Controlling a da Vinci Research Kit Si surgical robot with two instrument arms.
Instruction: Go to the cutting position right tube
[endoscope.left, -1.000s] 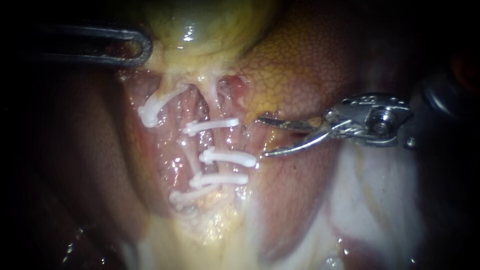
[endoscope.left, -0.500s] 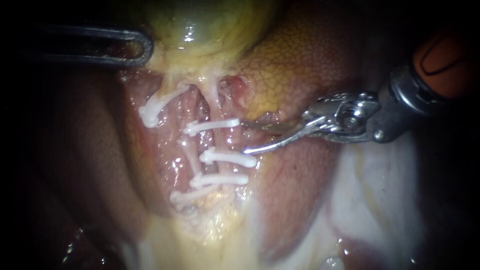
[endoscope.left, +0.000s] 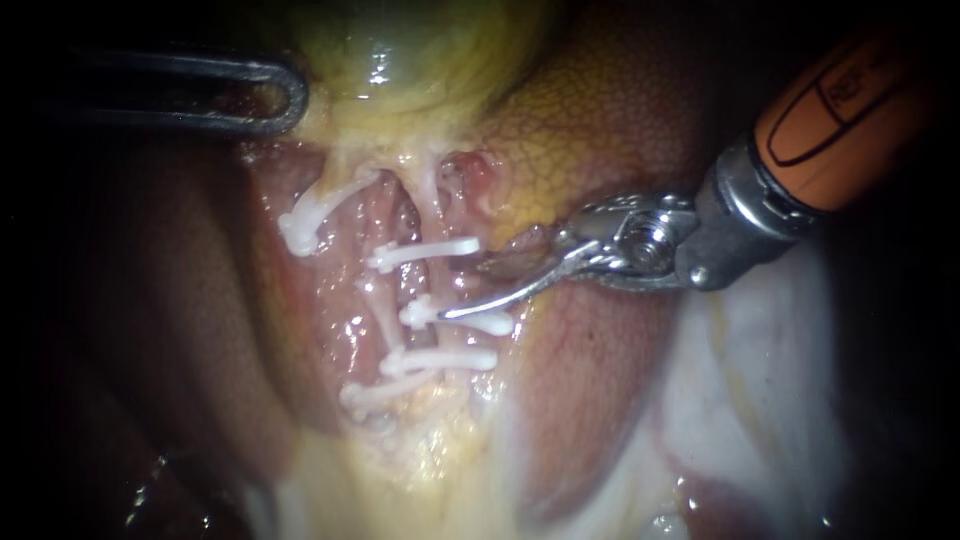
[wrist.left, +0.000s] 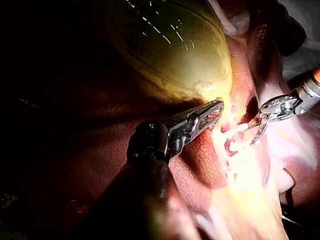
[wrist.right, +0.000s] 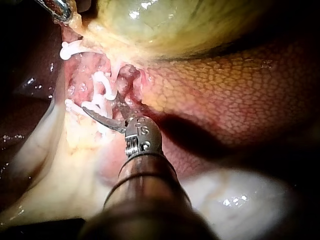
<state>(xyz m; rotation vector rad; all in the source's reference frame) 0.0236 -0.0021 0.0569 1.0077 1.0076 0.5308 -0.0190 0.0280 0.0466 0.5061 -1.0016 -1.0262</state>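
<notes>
— Where is the right tube (endoscope.left: 430, 195) lying from the blades?

— At 9 o'clock of them, just beside. It is running from the gallbladder (endoscope.left: 400, 50) at 12 o'clock down toward 6. White clips are crossing it from 3 to 9.

— And the right instrument (endoscope.left: 460, 290)?

— It is reaching in from 2 o'clock with its blades standing apart and gripping nothing. They are pointing toward 8, so roughly across the tube's long axis. The mouth is facing the bare stretch between the upper clip (endoscope.left: 425, 250) and the middle clip (endoscope.left: 488, 323).

— Is the tube sitting between the blades?

— I am not seeing that clearly. The lower blade's tip is lying over the middle clip, touching it or just above it. The upper blade is ending short, at 3 o'clock of the tube.

— What is standing in the way?

— Mainly those two clips. I am judging that the lower blade needs to sit clear of the middle clip, toward 12, before any cut. The liver (endoscope.left: 600, 130) is bulging just beyond the upper blade, at 1 o'clock.

— The left instrument (endoscope.left: 292, 100)?

— It is lying well apart at 10 o'clock, by the gallbladder's edge. Whether it is holding anything I cannot tell. The right one is plainly nearer.
</notes>
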